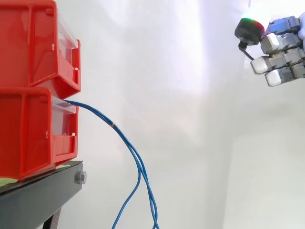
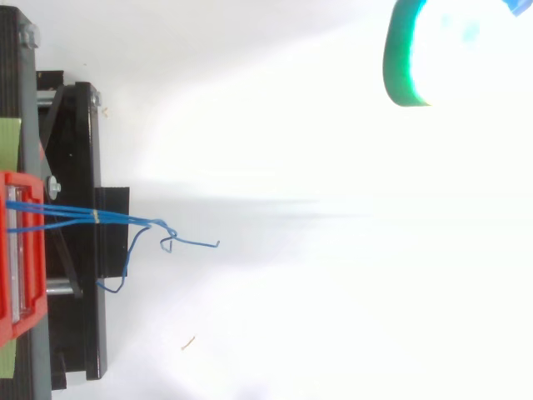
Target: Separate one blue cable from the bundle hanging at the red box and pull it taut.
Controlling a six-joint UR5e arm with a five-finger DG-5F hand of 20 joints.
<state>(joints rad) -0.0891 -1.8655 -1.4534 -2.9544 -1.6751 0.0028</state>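
A bundle of thin blue cables [image 1: 127,144] comes out of the lower red bin [image 1: 28,133] and hangs down in a curve past the bottom of the side view. From above, the cables [image 2: 83,218] run right from the bin and end in loose kinks. A small pale band ties them together near the bin. My hand [image 1: 281,52] is high at the right edge, far from the cables, fingers reaching left and relaxed, holding nothing. A round light by my hand [image 2: 404,75] glows green and white at the top right of the top view.
A second red bin [image 1: 33,43] is stacked on the lower one. Both stand on a black stand [image 1: 43,195] at the left. A white curtain lies behind, with wide open space between the bins and my hand.
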